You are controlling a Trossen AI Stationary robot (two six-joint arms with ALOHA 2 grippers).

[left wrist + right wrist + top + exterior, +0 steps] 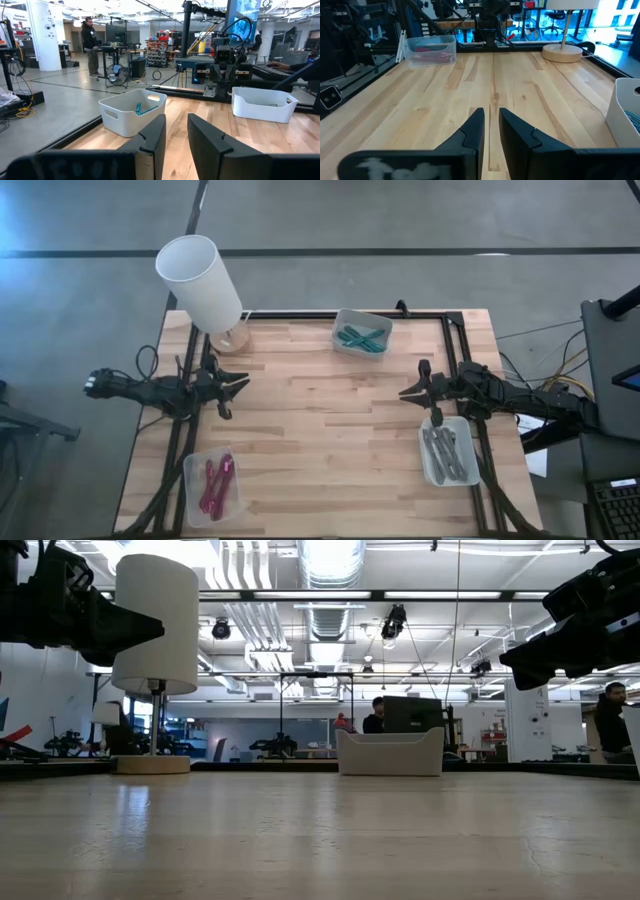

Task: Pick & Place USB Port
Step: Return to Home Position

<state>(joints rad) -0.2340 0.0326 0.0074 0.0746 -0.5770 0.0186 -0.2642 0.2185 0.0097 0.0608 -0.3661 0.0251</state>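
A white bin (361, 334) holding teal parts stands at the far middle of the table; it also shows in the left wrist view (132, 110). A clear bin (212, 485) with pink parts sits at the near left, and a bin (448, 451) with grey parts at the near right. My left gripper (240, 385) hovers over the table's left side, fingers (155, 131) a narrow gap apart, empty. My right gripper (406, 393) hovers over the right side, fingers (475, 125) a narrow gap apart, empty. Both point toward the table's middle.
A lamp with a white shade (200, 280) stands on a round wooden base (229, 337) at the far left corner. Bare wooden tabletop (320, 430) lies between the two arms. A black frame (455, 340) runs along the table's edges. People stand in the room beyond.
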